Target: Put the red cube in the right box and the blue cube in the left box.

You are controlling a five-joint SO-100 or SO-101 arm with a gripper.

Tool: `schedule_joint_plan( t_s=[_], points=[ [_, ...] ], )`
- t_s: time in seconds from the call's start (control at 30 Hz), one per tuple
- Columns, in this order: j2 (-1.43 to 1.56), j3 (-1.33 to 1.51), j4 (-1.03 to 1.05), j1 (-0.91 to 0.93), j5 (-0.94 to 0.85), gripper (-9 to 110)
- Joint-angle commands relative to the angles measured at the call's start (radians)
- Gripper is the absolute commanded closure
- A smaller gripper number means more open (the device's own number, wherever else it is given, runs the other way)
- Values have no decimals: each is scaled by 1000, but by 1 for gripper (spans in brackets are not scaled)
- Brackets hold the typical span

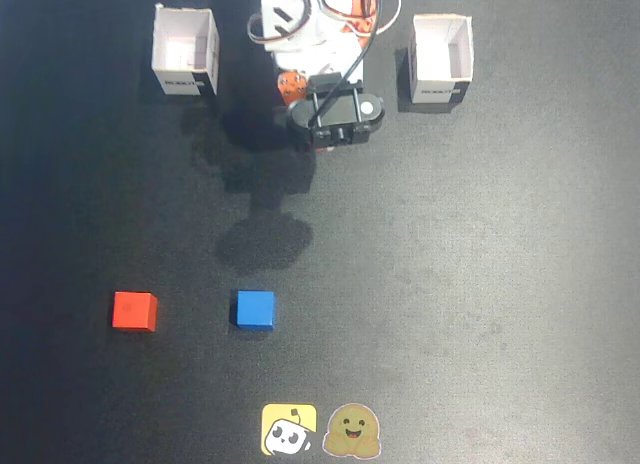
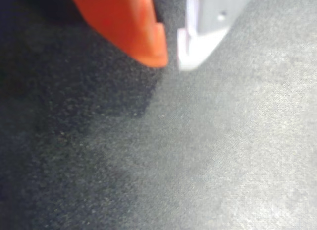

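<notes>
The red cube (image 1: pixel 134 311) lies on the black mat at the lower left of the fixed view. The blue cube (image 1: pixel 255 310) lies to its right, apart from it. Both are far from the arm (image 1: pixel 320 54), which is folded at the top centre between two white boxes. In the wrist view my gripper (image 2: pixel 172 61) shows an orange finger (image 2: pixel 133 27) and a white finger (image 2: pixel 198 41) with tips almost together and nothing between them. It hangs just over bare mat. Neither cube shows in the wrist view.
An open white box (image 1: pixel 185 82) stands at the top left and another (image 1: pixel 440 89) at the top right of the fixed view. Two stickers, one yellow (image 1: pixel 289 430) and one brown (image 1: pixel 352 431), lie at the bottom edge.
</notes>
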Motion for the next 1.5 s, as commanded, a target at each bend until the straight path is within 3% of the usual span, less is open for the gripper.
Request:
schedule_joint_plan(
  t_s=[0.0,0.7,1.47],
  points=[
    [11,-3,-3,3,9,101],
    [-29,-101,-35,-17,2,101],
    [-630,-535,-117,247,-69,101]
  ],
)
